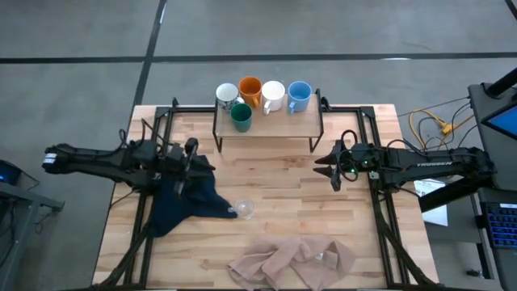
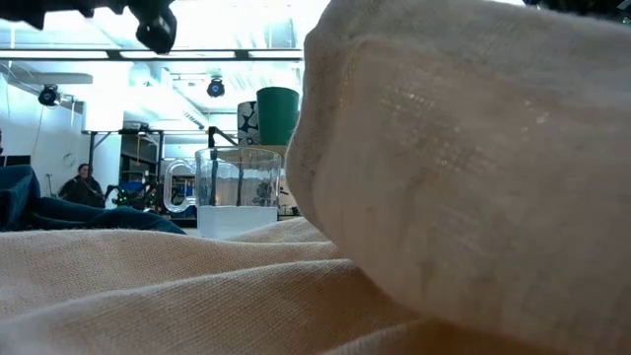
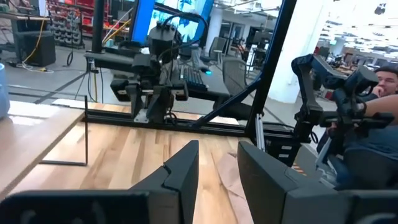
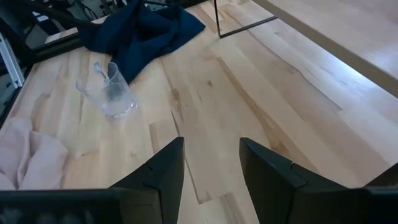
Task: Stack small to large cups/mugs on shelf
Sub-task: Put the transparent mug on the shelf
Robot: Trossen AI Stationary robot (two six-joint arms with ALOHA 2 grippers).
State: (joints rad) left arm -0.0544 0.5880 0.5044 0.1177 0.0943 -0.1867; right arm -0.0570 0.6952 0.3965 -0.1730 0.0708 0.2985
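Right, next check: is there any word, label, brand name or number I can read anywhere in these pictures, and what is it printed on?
"TROSSEN": pale lettering along the right arm in the high view, small and only just legible.
Patterned mug on the shelf: dark marks, too small to tell whether they are text.
White paper by the table's right edge: nothing legible.
Blue screens in the left wrist view: too blurred to read.
Nothing else readable.

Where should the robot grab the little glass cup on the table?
Probably by its rim, coming down from above. The clear glass cup stands upright and open-topped on the tabletop, so one wall fits between the jaws. The dark blue cloth crowds one side, and its handle looks thin.
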